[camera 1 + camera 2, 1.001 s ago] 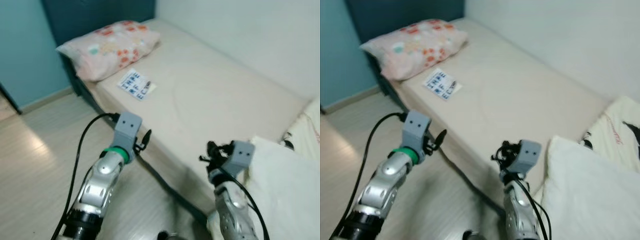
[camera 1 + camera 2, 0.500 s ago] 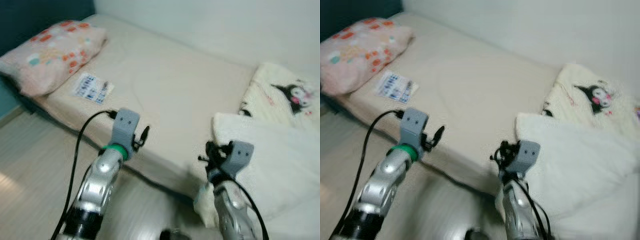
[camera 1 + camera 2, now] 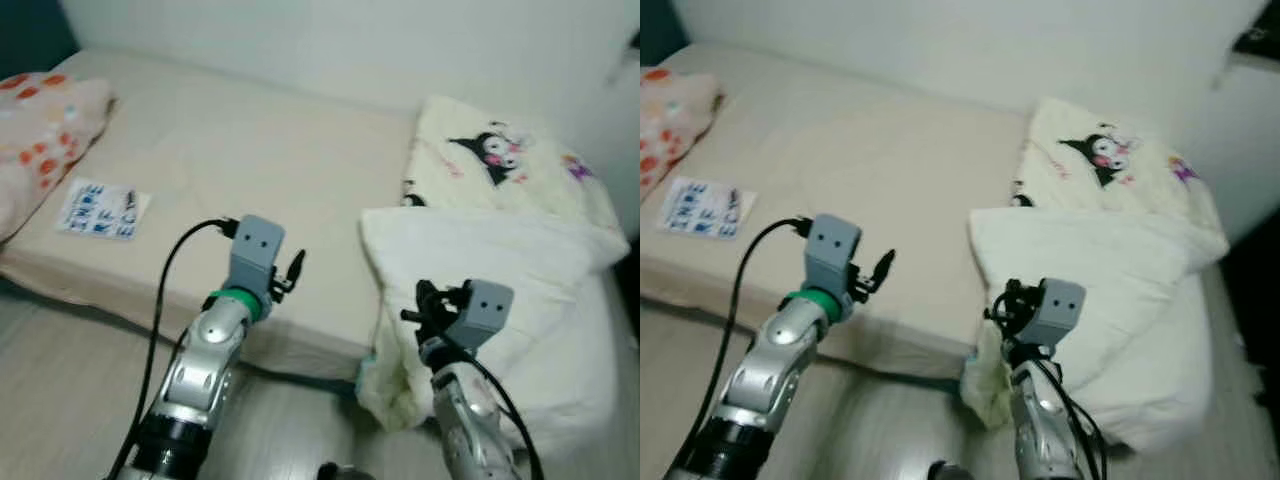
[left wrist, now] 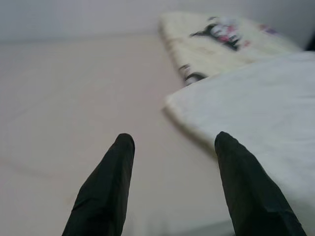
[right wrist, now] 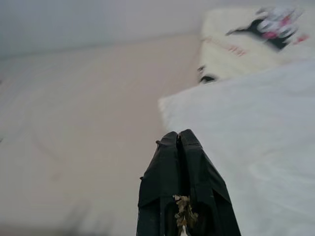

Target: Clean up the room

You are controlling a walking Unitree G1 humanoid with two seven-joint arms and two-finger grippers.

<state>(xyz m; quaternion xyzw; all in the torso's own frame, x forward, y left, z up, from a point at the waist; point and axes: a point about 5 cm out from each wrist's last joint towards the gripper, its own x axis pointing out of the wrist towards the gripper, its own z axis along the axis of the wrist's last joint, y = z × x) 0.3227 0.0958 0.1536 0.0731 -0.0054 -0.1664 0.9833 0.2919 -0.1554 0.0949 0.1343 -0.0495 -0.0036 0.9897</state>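
A beige bed point(image 3: 250, 160) runs across the view. A thick white duvet point(image 3: 500, 250) lies bunched on its right end and spills over the near edge. Behind it rests a cream blanket with a black cartoon figure point(image 3: 490, 160). A small sheet printed in blue point(image 3: 100, 210) lies flat on the left of the mattress, near a floral pillow point(image 3: 40, 130). My left gripper point(image 3: 297, 265) hovers open at the bed's near edge, nothing between its fingers point(image 4: 118, 167). My right gripper point(image 3: 418, 300) is shut, raised in front of the duvet's overhanging corner.
A pale wall backs the bed. Light wooden floor point(image 3: 80, 380) runs along the near side of the bed, under my arms. A black object stands at the far right beyond the duvet point(image 3: 1250, 300). A small brownish scrap point(image 5: 184, 211) clings low between the right fingers.
The camera has swung to the right: the floral pillow and printed sheet slid to the left edge, while the duvet and cartoon blanket came into full view. Both arms turned with the camera.
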